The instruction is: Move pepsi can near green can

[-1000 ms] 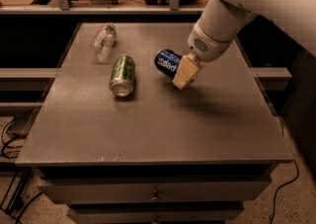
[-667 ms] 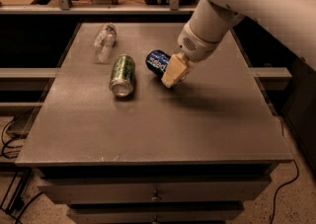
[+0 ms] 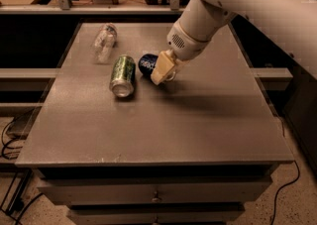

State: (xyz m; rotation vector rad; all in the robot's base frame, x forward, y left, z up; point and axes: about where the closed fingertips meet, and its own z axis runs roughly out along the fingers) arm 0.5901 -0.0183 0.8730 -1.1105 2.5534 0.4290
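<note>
The pepsi can (image 3: 147, 63) is blue with white lettering and lies on its side on the grey table (image 3: 163, 120), partly hidden behind my gripper. My gripper (image 3: 163, 68) is opening to release the pepsi can, its cream finger (image 3: 161, 71) in front of the can. The green can (image 3: 122, 75) lies on its side just left of the pepsi can, silver end toward the camera, with a narrow gap between the two. My white arm (image 3: 233, 11) comes in from the upper right.
A clear plastic bottle (image 3: 104, 43) lies on its side at the back left of the table. A shelf rail (image 3: 99, 8) runs behind the table. Drawers (image 3: 156, 189) sit below the front edge. Cables (image 3: 10, 135) hang at the left.
My gripper has carried the pepsi can to the left across the table, from well right of the green can to close beside it. The green can and bottle have not moved.
</note>
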